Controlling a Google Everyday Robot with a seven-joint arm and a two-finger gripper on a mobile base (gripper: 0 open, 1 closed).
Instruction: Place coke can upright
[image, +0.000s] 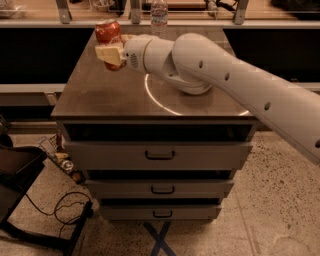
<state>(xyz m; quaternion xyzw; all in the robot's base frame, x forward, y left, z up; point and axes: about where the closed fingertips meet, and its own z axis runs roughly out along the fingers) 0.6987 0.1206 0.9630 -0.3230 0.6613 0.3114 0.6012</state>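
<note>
At the far left we see a dark piece of furniture (17, 172) on the speckled floor (280, 200), with a black cable (60, 206) looped beside it. Above, the coke can (107, 31) is held over the brown bench's far left corner; the can is upright, its silver top uppermost, with its base clear of the bench top. The pincer (112, 50) is closed around the lower part of the can, one cream-coloured finger (108, 54) lying across the near side of it, the other hidden behind. Just right of the pincer, the white wrist (145, 54) leads into the arm. Behind it, at the bench's back edge, stands a clear plastic water bottle (159, 15), apart from the can. Below the bench top we count three drawers, the top drawer (160, 156) with a dark handle, and on the floor beneath them a blue tape cross (159, 240). Further right, a white bowl (192, 89) sits on the bench under the arm, with a bright curved reflection (157, 102) beside it. The white arm (250, 92) stretches away to the right edge.
</note>
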